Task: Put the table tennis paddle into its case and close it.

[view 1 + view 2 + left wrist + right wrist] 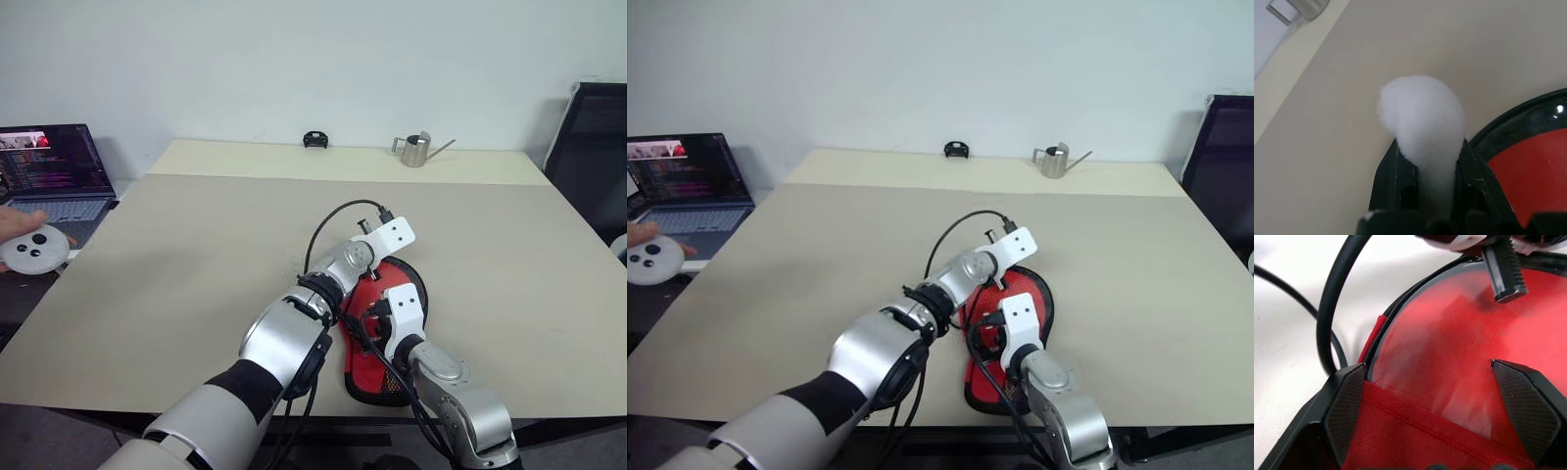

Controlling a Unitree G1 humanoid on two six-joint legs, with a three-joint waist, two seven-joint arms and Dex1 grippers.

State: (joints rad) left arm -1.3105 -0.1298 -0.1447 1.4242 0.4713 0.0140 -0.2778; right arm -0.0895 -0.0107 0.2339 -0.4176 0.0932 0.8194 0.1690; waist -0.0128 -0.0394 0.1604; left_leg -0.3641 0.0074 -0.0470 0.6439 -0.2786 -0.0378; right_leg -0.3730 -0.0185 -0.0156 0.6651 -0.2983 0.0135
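Beige laminate surface (196,294) carries the red, black-edged, paddle-shaped soft case (370,377) near its front edge, the red-rubber table tennis paddle (1459,347) lying inside it. The right gripper (1442,396) spreads its fingers wide over the case. The left gripper (1431,161) fingers pinch the white fluffy ball charm (1422,117).

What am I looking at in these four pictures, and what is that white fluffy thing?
A humanoid robot with two arms works at a beige table. Two pictures come from its head, two from cameras on its wrists. On the table lies a paddle-shaped red and black fabric case with the red-faced paddle inside. The left gripper is shut on the case's fluffy white ball charm. The right gripper has its fingers spread wide over the open case. A steel watering can stands far back.
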